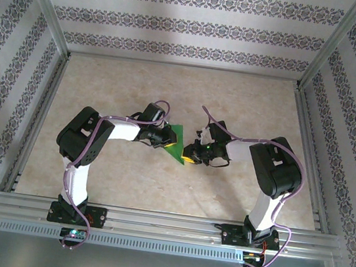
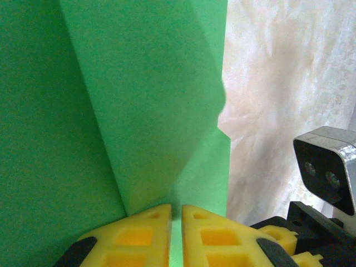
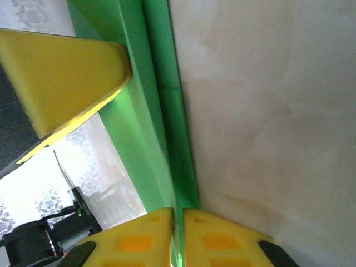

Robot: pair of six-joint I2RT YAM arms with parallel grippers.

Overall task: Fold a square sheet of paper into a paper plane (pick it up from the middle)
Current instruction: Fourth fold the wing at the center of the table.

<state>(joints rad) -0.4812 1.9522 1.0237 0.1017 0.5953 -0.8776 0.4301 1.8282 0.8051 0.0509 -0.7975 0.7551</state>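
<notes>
Green paper [image 1: 177,141], folded in creased layers (a rough triangle from above), is held over the middle of the surface [image 1: 236,95]. The left hand [image 1: 163,138] pinches it at 9 o'clock, and the right hand [image 1: 191,155] clamps its 5 o'clock edge.

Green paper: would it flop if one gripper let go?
Probably a little: the paper looks thin, though its folds likely stiffen it. It seems light, since the left gripper and right gripper hold it by thin pinches. Tugging apart might tear it.
</notes>
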